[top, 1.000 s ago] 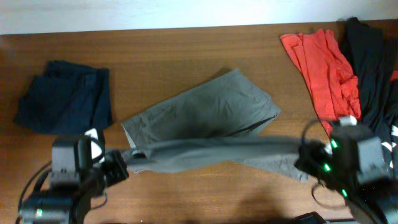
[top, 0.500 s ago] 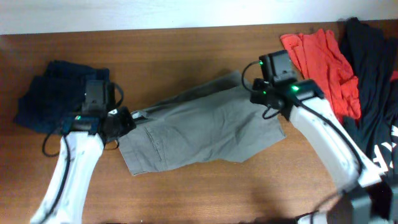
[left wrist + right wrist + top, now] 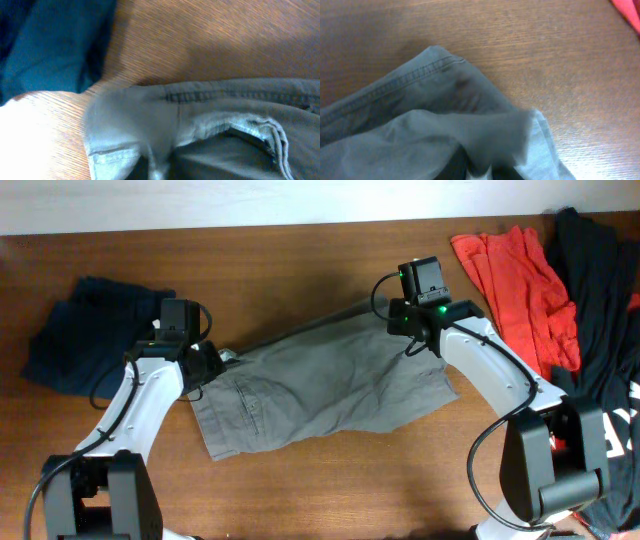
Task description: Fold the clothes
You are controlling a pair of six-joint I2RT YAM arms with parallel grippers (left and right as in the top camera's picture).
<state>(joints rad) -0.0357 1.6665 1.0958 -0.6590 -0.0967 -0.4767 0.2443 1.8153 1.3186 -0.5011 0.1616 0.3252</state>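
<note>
The shorts [image 3: 320,390] lie doubled over once on the counter [image 3: 300,260]; the left gripper [image 3: 205,363] and right gripper [image 3: 398,320] are each letting go of a far corner. Another fold looks due.

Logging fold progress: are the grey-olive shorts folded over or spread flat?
Folded over once. The shorts lie doubled on the table; both wrist views show an upper layer over a stitched lower edge.

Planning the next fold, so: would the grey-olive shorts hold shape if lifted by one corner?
Probably floppy: the shorts drape in soft wrinkles, so a lifted corner would likely sag. Likely light, being thin cloth. Pushed on the wooden table, they may bunch rather than slide.
</note>
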